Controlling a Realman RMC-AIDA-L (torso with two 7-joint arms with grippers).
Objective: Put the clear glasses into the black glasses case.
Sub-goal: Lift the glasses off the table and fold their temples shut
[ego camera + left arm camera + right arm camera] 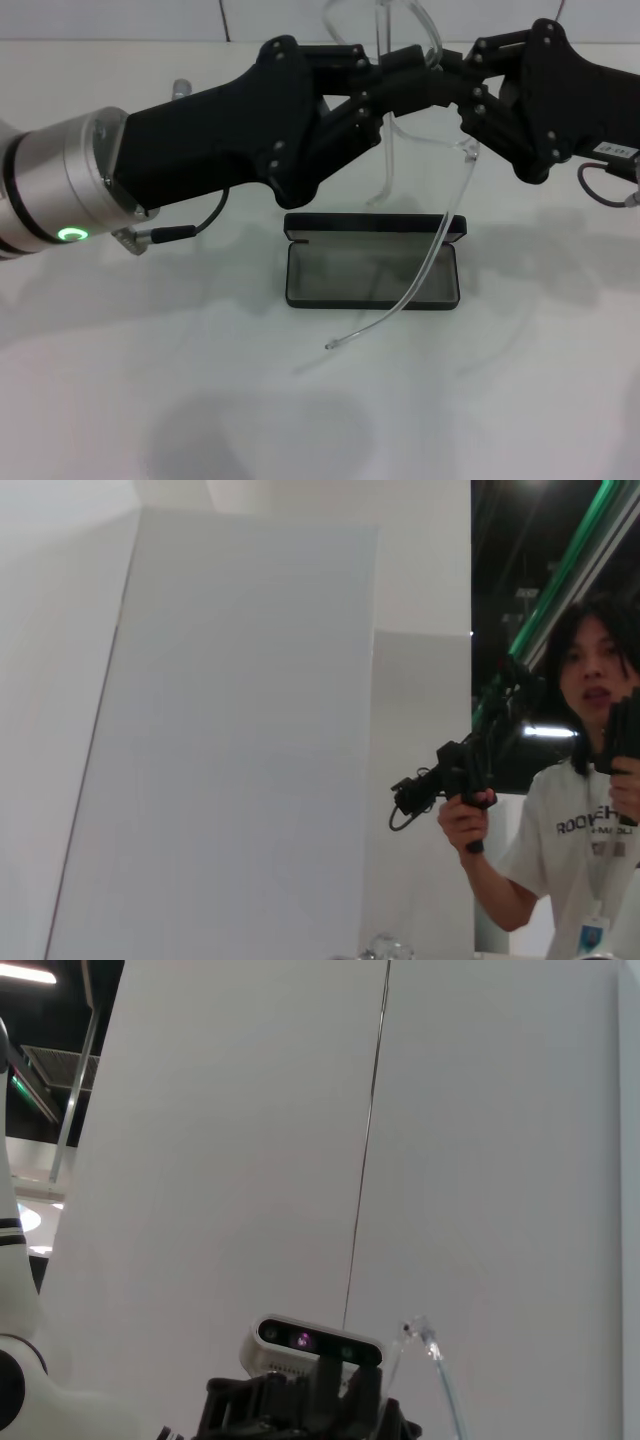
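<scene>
The clear glasses (432,45) hang in the air above the table, lens up. One long arm (420,275) slopes down across the black glasses case (372,262), and its tip ends in front of the case. The case lies open in mid-table with its grey lining up and its lid standing at the back. My left gripper (432,72) reaches in from the left and is shut on the glasses' frame. My right gripper (464,88) comes from the right, tip to tip with the left, shut on the frame by the nose bridge. A bit of the glasses (432,1355) shows in the right wrist view.
The white table (320,400) spreads out around the case. A white wall stands behind. In the left wrist view a person (580,810) stands far off with hand-held controllers. The left arm's wrist camera (318,1344) appears in the right wrist view.
</scene>
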